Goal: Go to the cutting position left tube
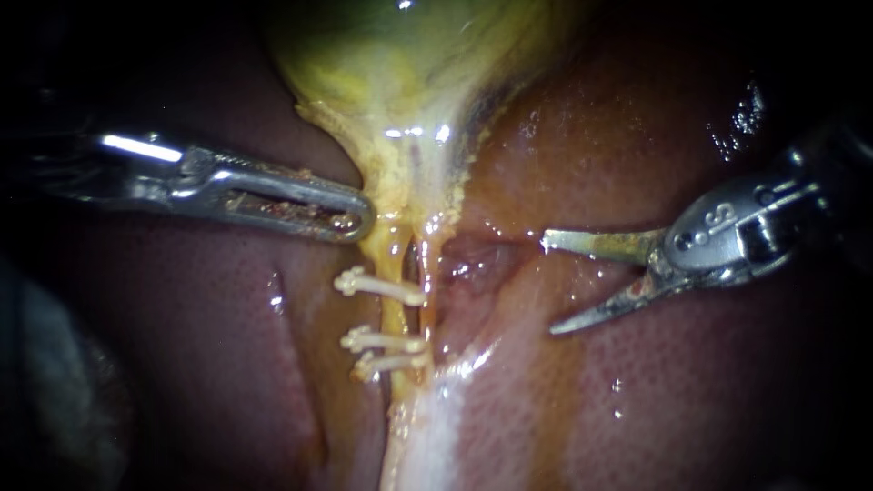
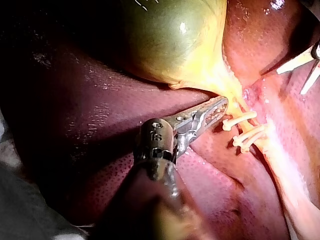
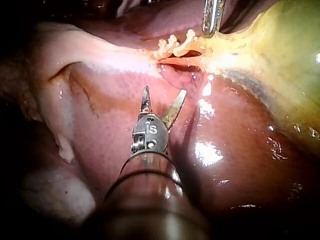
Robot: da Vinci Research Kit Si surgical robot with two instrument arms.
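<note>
Pale yellow left tube [image 1: 396, 314], three white plastic clips [image 1: 382, 341] crossing it, is lying centre. My right instrument [image 1: 549, 284] is hovering right of it, blades gaping. My left instrument [image 1: 359, 218] is pinching the green-yellow gallbladder [image 1: 409, 82] at its neck.

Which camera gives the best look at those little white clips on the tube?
The endoscope view: all three clips show separately, side-on across the left tube. The left wrist view shows them smaller and partly overlapping; the right wrist view shows them bunched together.
</note>
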